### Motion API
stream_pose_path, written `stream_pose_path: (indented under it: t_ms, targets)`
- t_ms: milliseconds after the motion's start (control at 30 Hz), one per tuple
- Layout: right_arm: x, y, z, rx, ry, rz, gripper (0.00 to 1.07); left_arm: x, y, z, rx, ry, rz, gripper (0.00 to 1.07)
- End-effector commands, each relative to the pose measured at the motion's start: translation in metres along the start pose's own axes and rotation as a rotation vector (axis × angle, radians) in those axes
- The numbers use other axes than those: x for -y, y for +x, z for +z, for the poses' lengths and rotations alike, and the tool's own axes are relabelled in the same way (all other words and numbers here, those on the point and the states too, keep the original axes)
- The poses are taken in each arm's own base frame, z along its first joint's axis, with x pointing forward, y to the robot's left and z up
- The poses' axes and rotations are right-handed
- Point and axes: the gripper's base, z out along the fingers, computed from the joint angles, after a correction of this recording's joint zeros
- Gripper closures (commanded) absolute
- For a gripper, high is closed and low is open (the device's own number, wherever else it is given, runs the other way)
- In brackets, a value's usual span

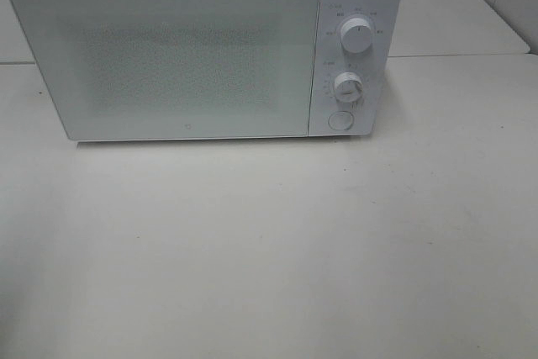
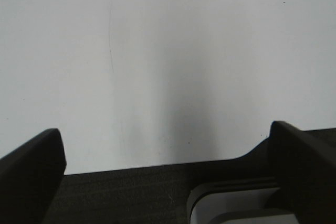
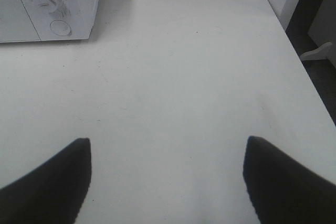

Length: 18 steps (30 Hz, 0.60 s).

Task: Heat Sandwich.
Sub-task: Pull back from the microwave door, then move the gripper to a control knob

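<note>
1. Microwave, white, stands at the far side of the desk in the high view; its wide frosted door is shut, and nothing behind that door can be made out.
2. Controls run down the panel at its right: an upper knob; a lower knob under it; a round button at the foot of the column.
3. The left tool is spread as wide as it goes, its two dark fingers far apart with nothing between them; it hangs over an edge of the desk, white top on one side of that edge and a dark surface on the other.
4. The right tool is also wide apart and has hold of nothing; bare desk shows between its dark fingertips; the microwave's control corner lies well apart from it, off to one side.
5. Where the sandwich lies cannot be told; no view shows it.
</note>
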Motion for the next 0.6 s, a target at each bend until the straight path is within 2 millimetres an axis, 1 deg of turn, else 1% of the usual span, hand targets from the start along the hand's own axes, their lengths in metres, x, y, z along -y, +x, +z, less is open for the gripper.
stream_pose_path:
  t_ms: [33,67,100,133,167,233,333,600]
  targets:
    - [0.001,0.002,-0.003,0.029,0.008,0.0,0.31,0.001,0.018,-0.006,0.059,0.003,-0.011,0.05]
    - [0.001,0.002,-0.003,0.029,0.008,0.0,0.31,0.001,0.018,-0.006,0.059,0.003,-0.011,0.05]
    - [0.001,0.002,-0.003,0.029,0.008,0.0,0.31,0.001,0.022,-0.009,0.096,0.002,-0.01,0.05]
    - [0.001,0.002,-0.003,0.029,0.008,0.0,0.31,0.001,0.024,-0.012,0.124,0.001,-0.009,0.05]
    - [0.001,0.002,-0.003,0.029,0.008,0.0,0.31,0.002,0.03,-0.02,0.188,0.0,-0.006,0.05]
    - [0.001,0.002,-0.003,0.029,0.008,0.0,0.31,0.002,0.032,-0.023,0.212,0.0,-0.005,0.05]
    - [0.001,0.002,-0.003,0.029,0.008,0.0,0.31,0.003,0.042,-0.034,0.308,-0.002,-0.001,0.05]
    - [0.001,0.002,-0.003,0.029,0.008,0.0,0.31,0.003,0.051,-0.043,0.39,-0.006,0.003,0.05]
